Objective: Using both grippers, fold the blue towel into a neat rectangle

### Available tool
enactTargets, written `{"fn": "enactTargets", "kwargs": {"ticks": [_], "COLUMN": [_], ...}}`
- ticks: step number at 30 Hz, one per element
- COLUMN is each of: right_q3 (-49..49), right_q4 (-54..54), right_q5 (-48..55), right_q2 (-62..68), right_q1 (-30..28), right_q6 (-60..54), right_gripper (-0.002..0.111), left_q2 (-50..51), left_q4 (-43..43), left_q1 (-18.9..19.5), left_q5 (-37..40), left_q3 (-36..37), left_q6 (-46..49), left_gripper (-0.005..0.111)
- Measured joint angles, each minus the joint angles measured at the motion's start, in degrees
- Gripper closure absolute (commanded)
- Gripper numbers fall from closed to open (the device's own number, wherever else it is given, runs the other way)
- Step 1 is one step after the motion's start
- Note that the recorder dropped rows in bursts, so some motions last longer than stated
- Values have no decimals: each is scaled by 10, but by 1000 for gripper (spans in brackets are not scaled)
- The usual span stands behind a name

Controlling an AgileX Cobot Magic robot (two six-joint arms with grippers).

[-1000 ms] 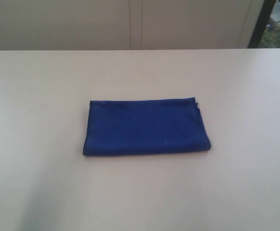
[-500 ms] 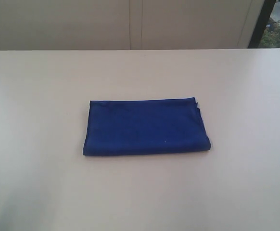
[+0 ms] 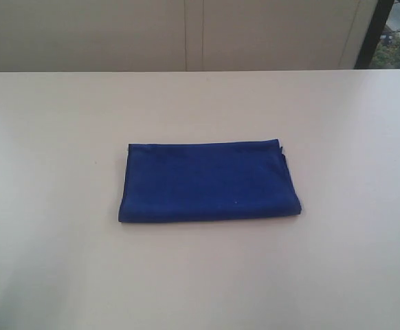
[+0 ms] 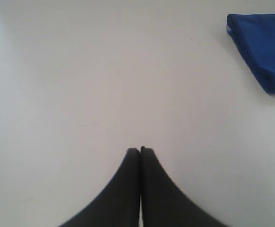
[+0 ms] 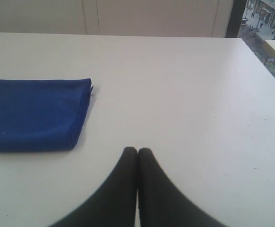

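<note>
Presently, the blue towel is lying flat on the tabletop, folded into a tidy oblong. It is sitting about midway between the left and right edges and well apart from all four edges. Its long sides are running parallel to the far edge. The near long side is showing a rounded fold. The right short end is showing stacked layers, and these are sitting slightly unevenly toward the far side. A small dark blue bit is sticking out at that end, as the right wrist view is showing.

The left claw is pointing over bare tabletop with its two black fingers pressing together tip to tip, and it is gripping nothing. In the left wrist view one folded corner of the towel is showing well apart from this claw, with no contact.

The right claw is likewise keeping its fingers fully together and is gripping nothing. In the right wrist view the towel's right end is lying near this claw but clear of the fingertips, with bare tabletop between them.

Beyond the far edge, pale wall panels are standing. A dark upright frame is rising past the far right corner.
</note>
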Motion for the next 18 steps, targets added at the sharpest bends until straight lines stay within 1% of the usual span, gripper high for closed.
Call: {"fn": "enactTargets", "kwargs": {"ticks": [18], "right_q3": [0], "right_q4": [0], "right_q5": [0], "right_q2": [0], "right_q1": [0], "right_q6": [0], "right_gripper": [108], "left_q2": [0], "left_q4": [4], "left_q1": [3], "left_q5": [-1], "left_q3": [0], "left_q6": [-5], "left_gripper": [107]}}
